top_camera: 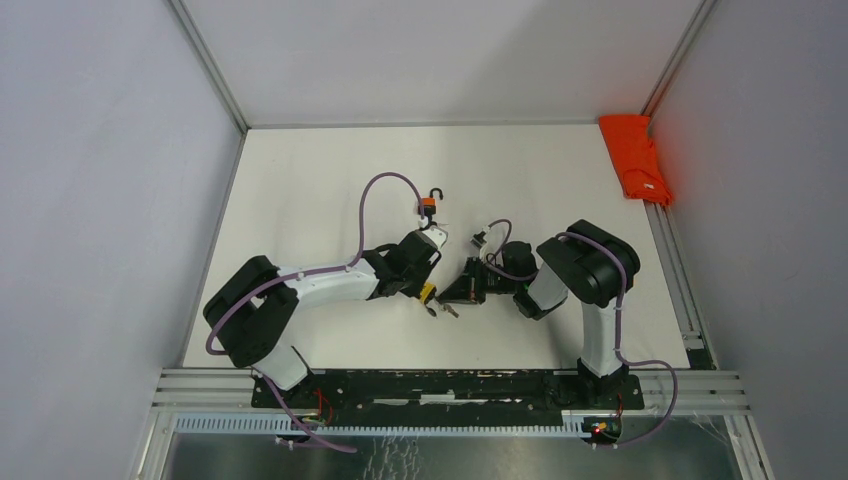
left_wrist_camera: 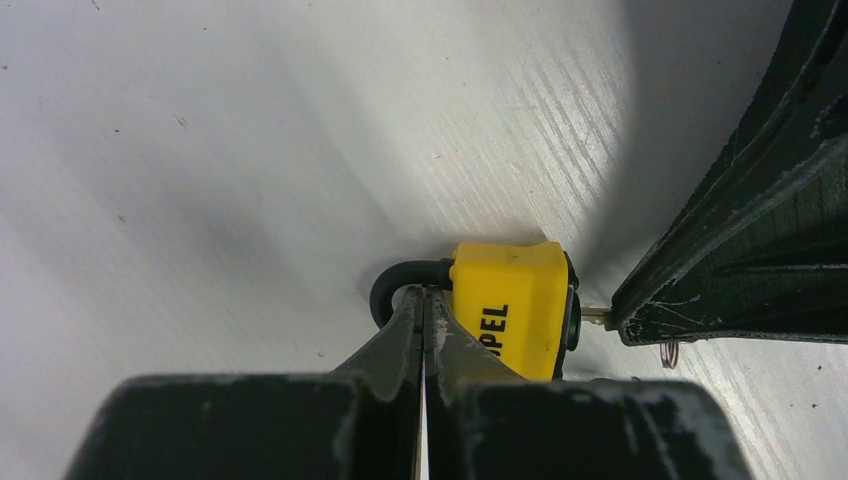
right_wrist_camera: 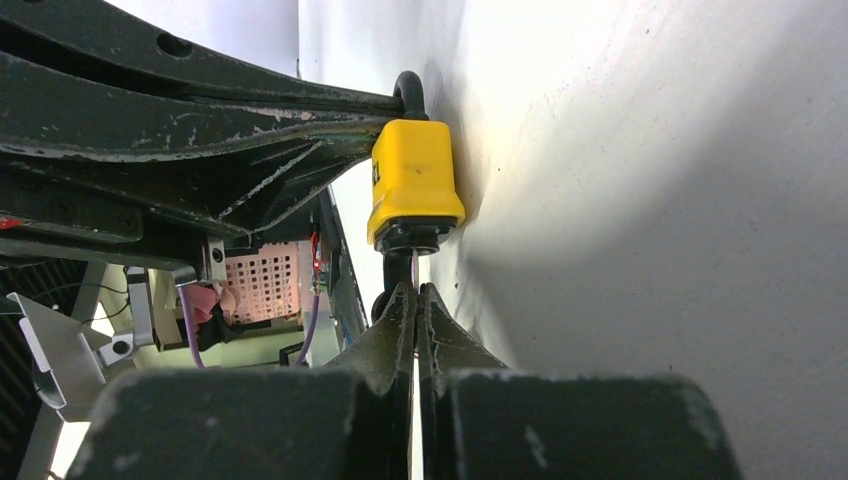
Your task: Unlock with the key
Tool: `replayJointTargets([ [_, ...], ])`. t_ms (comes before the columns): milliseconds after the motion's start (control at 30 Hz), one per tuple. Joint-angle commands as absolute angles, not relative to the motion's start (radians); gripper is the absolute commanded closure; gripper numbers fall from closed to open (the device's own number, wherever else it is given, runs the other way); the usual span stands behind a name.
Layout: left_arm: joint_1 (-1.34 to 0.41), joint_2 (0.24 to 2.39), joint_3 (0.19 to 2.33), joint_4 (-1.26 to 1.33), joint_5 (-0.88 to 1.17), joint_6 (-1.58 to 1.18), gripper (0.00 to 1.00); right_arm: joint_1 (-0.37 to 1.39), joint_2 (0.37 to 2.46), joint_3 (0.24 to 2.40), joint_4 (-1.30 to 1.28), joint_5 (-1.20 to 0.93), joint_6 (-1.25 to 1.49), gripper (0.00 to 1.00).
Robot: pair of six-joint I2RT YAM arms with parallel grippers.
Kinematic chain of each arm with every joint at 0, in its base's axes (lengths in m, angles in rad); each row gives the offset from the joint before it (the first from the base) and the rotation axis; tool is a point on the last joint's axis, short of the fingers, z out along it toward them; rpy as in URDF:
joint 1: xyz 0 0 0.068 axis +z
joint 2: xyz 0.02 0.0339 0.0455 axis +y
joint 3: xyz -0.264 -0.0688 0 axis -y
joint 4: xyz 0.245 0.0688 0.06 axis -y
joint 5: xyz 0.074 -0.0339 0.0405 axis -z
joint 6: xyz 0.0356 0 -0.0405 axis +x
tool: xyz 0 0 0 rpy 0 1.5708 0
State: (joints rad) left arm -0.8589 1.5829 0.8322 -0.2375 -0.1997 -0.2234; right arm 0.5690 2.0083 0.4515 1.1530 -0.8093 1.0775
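The yellow padlock (top_camera: pixel 428 292) sits at the centre of the overhead frame, between both claws. The left claw (left_wrist_camera: pixel 421 305) is closed on its black shackle (left_wrist_camera: pixel 392 285). The right claw (right_wrist_camera: pixel 415 295) is closed on the key (left_wrist_camera: pixel 597 317), seated in the lock's base. White desk (top_camera: pixel 330 180) beneath.

Setting: robotics lab test cell, not a home or shop. Evidence: a white bench (top_camera: pixel 330 180) is boxed in by plain grey panels (top_camera: pixel 100 150) on aluminium corner posts (top_camera: pixel 212 62), and slotted aluminium rails (top_camera: pixel 200 385) run along the near edge. A black mounting plate (top_camera: pixel 450 392) carries the left arm (top_camera: pixel 320 285) and right arm (top_camera: pixel 590 270), with exposed purple cables (top_camera: pixel 372 195) looping off them.
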Motion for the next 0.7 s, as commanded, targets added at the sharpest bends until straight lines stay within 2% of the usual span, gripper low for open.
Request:
replayJointTargets([
  [0,-0.857,1.541,0.835,-0.218,-0.180,-0.265,0.98,0.574,2.017,0.481,1.201,-0.798,1.089,1.00],
  [667,-0.858,1.518,0.799,-0.215,-0.148,-0.317,0.98,0.592,2.025,0.477,1.201,-0.710,1.135,1.00],
])
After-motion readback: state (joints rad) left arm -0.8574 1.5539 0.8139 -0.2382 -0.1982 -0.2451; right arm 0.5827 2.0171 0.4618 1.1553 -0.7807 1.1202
